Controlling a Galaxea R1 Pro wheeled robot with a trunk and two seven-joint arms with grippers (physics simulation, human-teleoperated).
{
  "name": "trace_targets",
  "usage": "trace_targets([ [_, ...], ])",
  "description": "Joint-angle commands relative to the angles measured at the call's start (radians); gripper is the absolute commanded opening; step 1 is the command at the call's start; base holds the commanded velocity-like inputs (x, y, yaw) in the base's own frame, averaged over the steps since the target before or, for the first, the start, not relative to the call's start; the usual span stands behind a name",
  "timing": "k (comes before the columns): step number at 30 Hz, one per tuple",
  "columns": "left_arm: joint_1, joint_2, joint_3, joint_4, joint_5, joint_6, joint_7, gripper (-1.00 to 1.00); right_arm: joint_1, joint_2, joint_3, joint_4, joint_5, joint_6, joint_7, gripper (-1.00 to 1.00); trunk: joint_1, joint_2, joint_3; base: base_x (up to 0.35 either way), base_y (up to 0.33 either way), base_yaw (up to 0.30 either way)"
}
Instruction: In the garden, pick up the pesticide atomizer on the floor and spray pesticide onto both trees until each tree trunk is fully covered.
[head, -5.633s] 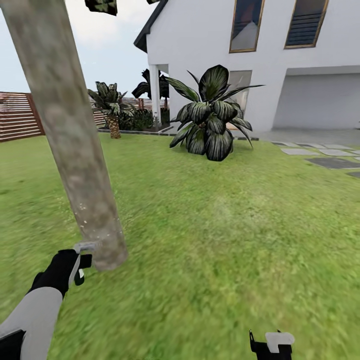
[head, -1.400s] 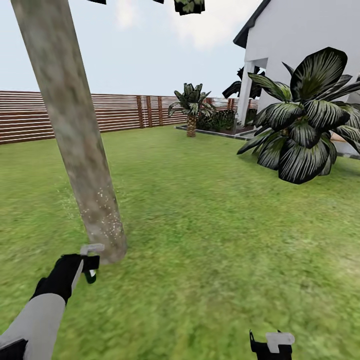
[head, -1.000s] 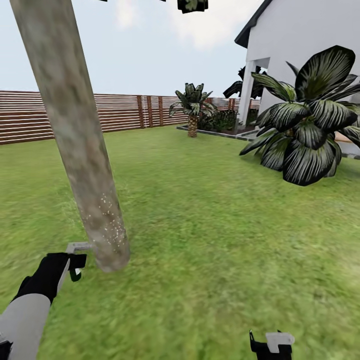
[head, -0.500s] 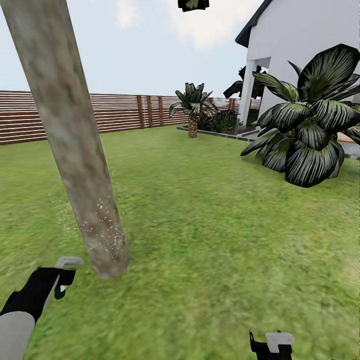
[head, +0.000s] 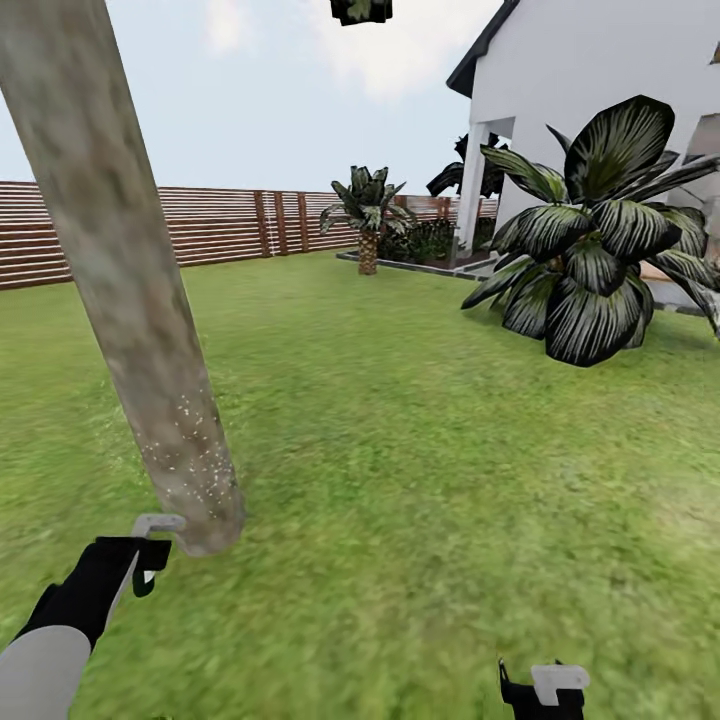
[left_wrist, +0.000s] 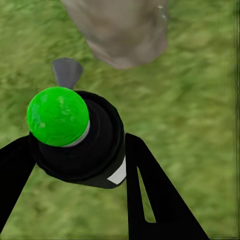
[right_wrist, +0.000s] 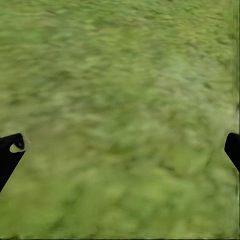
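One thick, pale, mottled tree trunk leans across the left of the head view, its base standing in the grass. White specks dot its lower part. My left gripper is shut on the pesticide atomizer, whose grey nozzle points at the trunk's foot from a hand's width away. In the left wrist view the atomizer shows a green ball on a black body between my black fingers, with the trunk base just beyond. My right gripper hangs low over the grass, open and holding nothing.
Green lawn spreads to the right and ahead. A large dark-leaved plant stands at the right in front of a white house. A small palm and a brown slat fence line the back.
The view has turned a little, shifting the scene left. My left gripper, which had drawn back from the trunk, has come closer to its base again with the atomizer. The right gripper stays put.
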Motion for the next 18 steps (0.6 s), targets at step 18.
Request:
trace_targets([
  [18,-0.045,-0.05,-0.003,-0.167,0.002,0.02,0.003,-1.0,0.0,0.0,0.0,0.001,0.001,0.001,0.001,1.0,0.0,0.0,0.0,-0.211,0.0,-0.052],
])
